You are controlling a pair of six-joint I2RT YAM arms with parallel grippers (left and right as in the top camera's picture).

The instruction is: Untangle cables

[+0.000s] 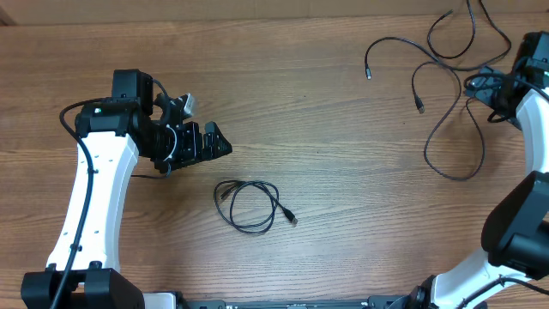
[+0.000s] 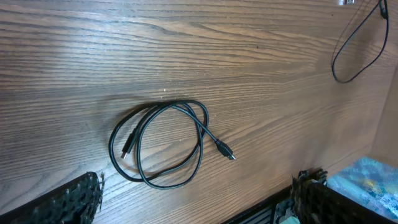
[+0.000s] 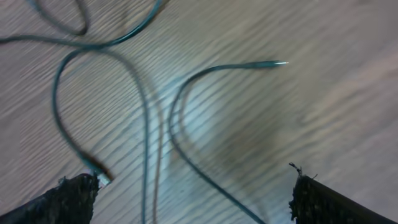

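Black thin cables [image 1: 450, 57] lie crossed on the brown wooden table [image 1: 343, 129] by my right gripper [image 3: 196, 205], spread wide apart like my left gripper [image 2: 193, 205]. I should pinch one plug end and pull slowly away.

Looks like a robotics lab setup: plain wood-grain tabletop [image 1: 343, 172], left arm [image 1: 93, 184] and right arm [image 1: 537, 129] mounted at its edge.

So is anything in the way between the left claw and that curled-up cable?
No, nothing visible is in the way. Only bare wooden table lies between the open left claw and the coiled cable, and nothing rests on top of the cable.
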